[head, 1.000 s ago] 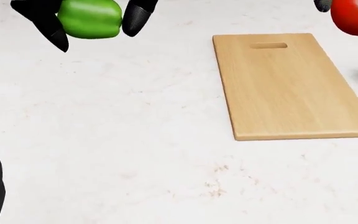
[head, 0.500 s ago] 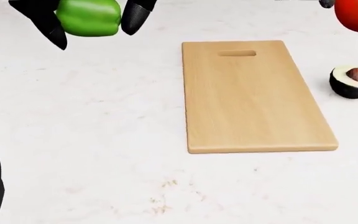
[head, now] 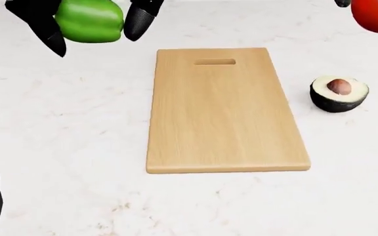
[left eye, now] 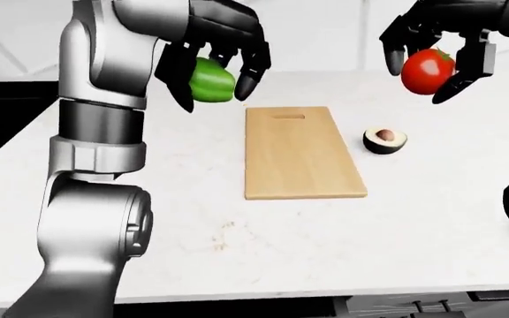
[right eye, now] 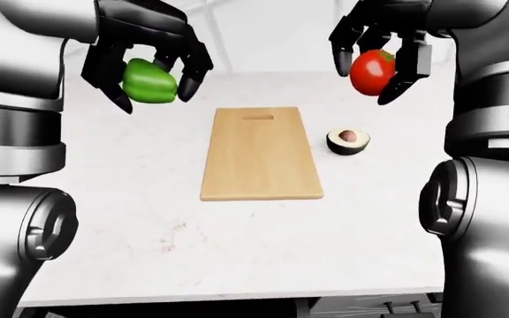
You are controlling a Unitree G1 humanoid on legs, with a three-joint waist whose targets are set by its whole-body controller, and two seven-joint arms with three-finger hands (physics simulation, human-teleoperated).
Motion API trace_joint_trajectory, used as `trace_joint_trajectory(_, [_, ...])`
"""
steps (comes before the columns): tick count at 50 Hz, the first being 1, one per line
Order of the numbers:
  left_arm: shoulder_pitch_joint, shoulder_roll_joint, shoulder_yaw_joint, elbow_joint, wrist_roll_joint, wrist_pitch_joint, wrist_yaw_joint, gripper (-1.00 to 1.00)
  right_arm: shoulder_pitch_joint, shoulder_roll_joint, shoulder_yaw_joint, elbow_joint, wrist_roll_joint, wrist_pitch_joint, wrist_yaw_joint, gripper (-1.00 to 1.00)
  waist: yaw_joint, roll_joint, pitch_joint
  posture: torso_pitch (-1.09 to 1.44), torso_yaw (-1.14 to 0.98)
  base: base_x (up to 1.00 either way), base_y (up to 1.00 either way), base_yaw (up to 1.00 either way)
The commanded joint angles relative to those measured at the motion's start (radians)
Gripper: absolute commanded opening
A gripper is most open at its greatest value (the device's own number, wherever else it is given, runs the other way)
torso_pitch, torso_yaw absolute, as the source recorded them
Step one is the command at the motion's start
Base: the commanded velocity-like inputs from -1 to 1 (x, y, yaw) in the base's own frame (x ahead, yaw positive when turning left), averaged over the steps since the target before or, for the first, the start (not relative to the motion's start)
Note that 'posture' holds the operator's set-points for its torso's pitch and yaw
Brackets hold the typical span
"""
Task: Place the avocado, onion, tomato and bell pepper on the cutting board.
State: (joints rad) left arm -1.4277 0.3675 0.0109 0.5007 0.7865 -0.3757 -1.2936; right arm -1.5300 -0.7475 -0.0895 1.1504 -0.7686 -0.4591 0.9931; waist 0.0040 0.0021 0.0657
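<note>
A bare wooden cutting board [head: 223, 108] lies on the white counter, its handle slot toward the top of the head view. My left hand [right eye: 149, 63] is raised above the counter to the board's left, its black fingers shut round a green bell pepper [right eye: 149, 82]. My right hand [right eye: 380, 50] hangs high to the board's right, shut on a red tomato [right eye: 372, 71]. A halved avocado [head: 339, 93], pit up, rests on the counter just right of the board. No onion shows in any view.
The white marble counter [left eye: 325, 232] runs wide around the board; its near edge crosses the bottom of the eye views. A pale wall rises behind it at the top. My own grey arms fill the left and right sides of the eye views.
The whole head view has shifted: the board and avocado slid leftward and down in the picture as the camera moved. Both hands keep their loads at the top corners.
</note>
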Motion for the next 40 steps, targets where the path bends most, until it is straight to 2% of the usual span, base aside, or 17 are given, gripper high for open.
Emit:
trace_joint_trajectory(1, [-0.04, 0.019, 0.026, -0.029, -0.006, 0.004, 0.016, -1.0, -0.047, -0.003, -0.01, -0.041, 0.025, -0.008, -0.017, -1.0, 0.009, -0.016, -0.035, 0.0, 0.0, 0.0, -0.18, 0.0])
trace_joint_trajectory(5, [-0.039, 0.024, 0.027, -0.024, -0.007, -0.001, 0.018, -1.0, -0.047, 0.0, -0.008, -0.041, 0.026, -0.007, -0.017, -1.0, 0.008, 0.025, -0.032, 0.0, 0.0, 0.0, -0.18, 0.0])
trace_joint_trajectory(7, [-0.038, 0.023, 0.028, -0.031, -0.01, 0.002, 0.012, -1.0, -0.048, 0.0, -0.009, -0.042, 0.028, -0.005, -0.015, -1.0, 0.003, 0.077, -0.042, 0.0, 0.0, 0.0, -0.18, 0.0])
trace_joint_trajectory(8, [-0.038, 0.025, 0.028, -0.032, -0.011, 0.002, 0.011, -1.0, -0.048, -0.001, -0.009, -0.043, 0.028, -0.006, -0.014, -1.0, 0.005, 0.033, -0.037, 0.0, 0.0, 0.0, -0.17, 0.0])
trace_joint_trajectory(9, [-0.04, 0.026, 0.029, -0.031, -0.011, 0.003, 0.011, -1.0, -0.05, 0.0, -0.009, -0.043, 0.028, -0.004, -0.013, -1.0, 0.0, 0.049, -0.041, 0.0, 0.0, 0.0, -0.17, 0.0])
trace_joint_trajectory(10, [-0.04, 0.027, 0.029, -0.033, -0.012, 0.004, 0.009, -1.0, -0.049, 0.0, -0.009, -0.044, 0.028, -0.004, -0.013, -1.0, 0.0, 0.049, -0.044, 0.0, 0.0, 0.0, -0.18, 0.0])
trace_joint_trajectory(12, [-0.039, 0.027, 0.029, -0.036, -0.013, 0.005, 0.007, -1.0, -0.05, 0.0, -0.009, -0.044, 0.029, -0.003, -0.012, -1.0, -0.003, 0.033, -0.06, 0.0, 0.0, 0.0, -0.18, 0.0])
trace_joint_trajectory(17, [-0.045, 0.029, 0.028, -0.027, -0.018, -0.001, 0.006, -1.0, -0.056, 0.0, -0.008, -0.039, 0.028, -0.005, -0.012, -1.0, -0.001, -0.007, -0.042, 0.0, 0.0, 0.0, -0.18, 0.0])
trace_joint_trajectory(18, [-0.043, 0.029, 0.028, -0.025, -0.018, -0.002, 0.007, -1.0, -0.056, -0.002, -0.008, -0.038, 0.028, -0.006, -0.012, -1.0, 0.001, -0.025, -0.04, 0.0, 0.0, 0.0, -0.17, 0.0])
trace_joint_trajectory(20, [-0.045, 0.032, 0.029, -0.022, -0.018, -0.004, 0.008, -1.0, -0.058, -0.002, -0.008, -0.038, 0.028, -0.006, -0.012, -1.0, 0.002, -0.087, -0.038, 0.0, 0.0, 0.0, -0.18, 0.0])
trace_joint_trajectory(21, [-0.045, 0.032, 0.029, -0.023, -0.018, -0.004, 0.007, -1.0, -0.058, -0.001, -0.008, -0.038, 0.028, -0.005, -0.012, -1.0, 0.002, -0.052, -0.038, 0.0, 0.0, 0.0, -0.17, 0.0])
trace_joint_trajectory(22, [-0.046, 0.032, 0.029, -0.026, -0.019, -0.002, 0.005, -1.0, -0.059, -0.001, -0.008, -0.041, 0.029, -0.004, -0.01, -1.0, 0.005, -0.065, -0.038, 0.0, 0.0, 0.0, -0.18, 0.0])
trace_joint_trajectory(23, [-0.047, 0.032, 0.03, -0.028, -0.02, -0.001, 0.003, -1.0, -0.061, 0.0, -0.009, -0.042, 0.03, -0.002, -0.008, -1.0, 0.003, -0.061, -0.04, 0.0, 0.0, 0.0, -0.17, 0.0])
trace_joint_trajectory(29, [-0.046, 0.035, 0.03, -0.024, -0.022, -0.005, 0.006, -1.0, -0.061, 0.004, -0.007, -0.043, 0.029, -0.001, -0.01, -1.0, 0.009, -0.011, -0.033, 0.0, 0.0, 0.0, -0.17, 0.0])
trace_joint_trajectory(34, [-0.046, 0.037, 0.032, -0.028, -0.024, -0.002, 0.003, -1.0, -0.063, 0.01, -0.008, -0.043, 0.034, -0.004, -0.013, -1.0, -0.002, 0.063, -0.022, 0.0, 0.0, 0.0, -0.13, 0.0])
trace_joint_trajectory(35, [-0.045, 0.037, 0.031, -0.028, -0.024, -0.003, 0.004, -1.0, -0.064, 0.01, -0.008, -0.042, 0.035, -0.005, -0.012, -1.0, -0.012, 0.033, -0.014, 0.0, 0.0, 0.0, 0.0, 0.0])
trace_joint_trajectory(40, [-0.041, 0.042, 0.034, -0.028, -0.025, -0.003, 0.006, -1.0, -0.067, 0.017, -0.01, -0.04, 0.044, -0.009, -0.012, -1.0, -0.013, -0.005, -0.021, 0.0, 0.0, 0.0, 0.0, 0.0])
